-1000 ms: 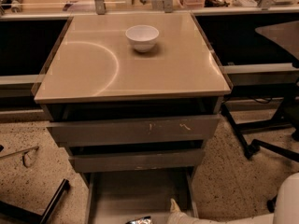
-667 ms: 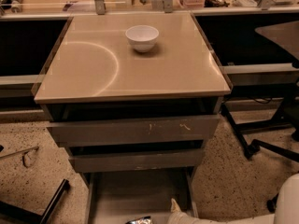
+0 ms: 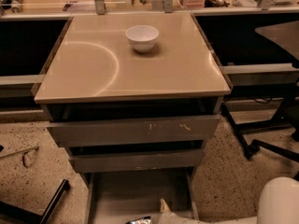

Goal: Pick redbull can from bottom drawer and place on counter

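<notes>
Warm, dim light from above.
A curved glare arc crosses the glossy counter [image 3: 159, 73]; the bowl [image 3: 142, 37] casts a soft shadow at its base; the gripper [image 3: 163, 207], at the bottom edge over the bottom drawer [image 3: 135, 190], sits in shade.

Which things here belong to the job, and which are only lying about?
For the job: redbull can, bottom drawer, counter, gripper low over the drawer beside the can.
Lying about: white bowl on the counter, chair base on the floor.
</notes>
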`<state>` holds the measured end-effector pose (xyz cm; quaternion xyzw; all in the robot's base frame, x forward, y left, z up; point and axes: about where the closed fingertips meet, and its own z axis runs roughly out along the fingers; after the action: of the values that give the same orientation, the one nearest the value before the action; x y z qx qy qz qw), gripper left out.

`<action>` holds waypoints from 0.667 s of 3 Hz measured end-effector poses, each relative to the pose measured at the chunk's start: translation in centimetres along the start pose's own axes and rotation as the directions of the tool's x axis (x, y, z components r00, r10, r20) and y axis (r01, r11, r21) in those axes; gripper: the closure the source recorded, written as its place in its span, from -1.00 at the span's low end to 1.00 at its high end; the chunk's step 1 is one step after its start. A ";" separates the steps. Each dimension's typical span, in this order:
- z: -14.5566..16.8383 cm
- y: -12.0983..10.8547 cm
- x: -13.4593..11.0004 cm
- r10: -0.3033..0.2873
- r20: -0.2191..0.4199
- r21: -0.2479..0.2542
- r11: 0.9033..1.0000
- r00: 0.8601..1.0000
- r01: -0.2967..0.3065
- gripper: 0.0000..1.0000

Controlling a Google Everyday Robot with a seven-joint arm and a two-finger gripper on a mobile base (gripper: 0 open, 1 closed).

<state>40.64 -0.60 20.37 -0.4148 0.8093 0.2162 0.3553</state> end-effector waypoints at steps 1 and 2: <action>3.5 1.3 0.2 -0.048 0.026 -0.067 0.997 0.999 0.049 -1.00; 5.8 2.8 0.6 -0.088 0.015 -0.149 0.985 0.996 0.090 -1.00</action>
<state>40.36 4.35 16.27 -0.4749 0.7700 0.2618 0.3360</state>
